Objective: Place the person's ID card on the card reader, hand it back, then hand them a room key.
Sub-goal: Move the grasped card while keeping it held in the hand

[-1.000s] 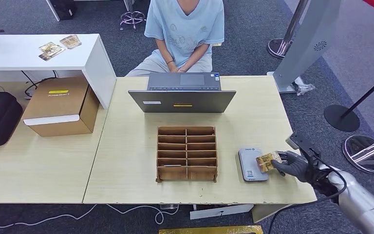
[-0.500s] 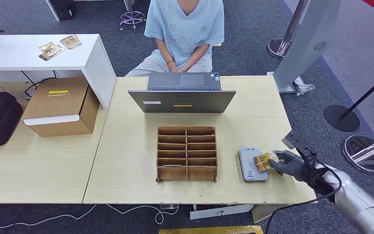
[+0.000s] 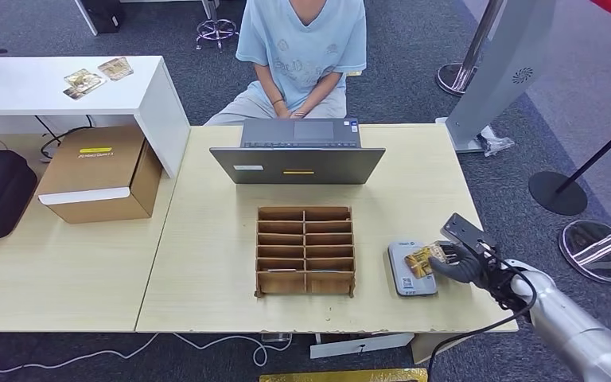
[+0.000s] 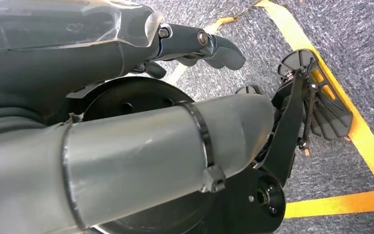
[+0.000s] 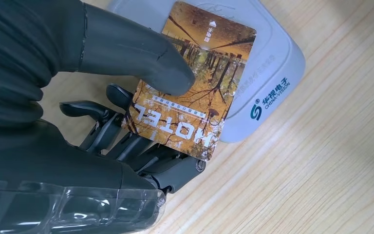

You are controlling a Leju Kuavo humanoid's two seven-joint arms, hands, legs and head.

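one card (image 5: 195,92) is pinched in the right robot hand (image 3: 460,263), thumb on top and fingers beneath, its far end over the grey card reader (image 3: 408,274) near the bench (image 3: 207,239) edge, close to the reader's top. this looks like the first step, presenting the id. next it likely needs laying flat and releasing. the left robot hand (image 4: 195,46) hangs low, fingers open and holding nothing.

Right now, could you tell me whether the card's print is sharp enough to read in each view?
Right wrist view: sharp, the card reads HOTEL upside down, the right hand's thumb hides a little. Head view: the card on the reader is too small to read.
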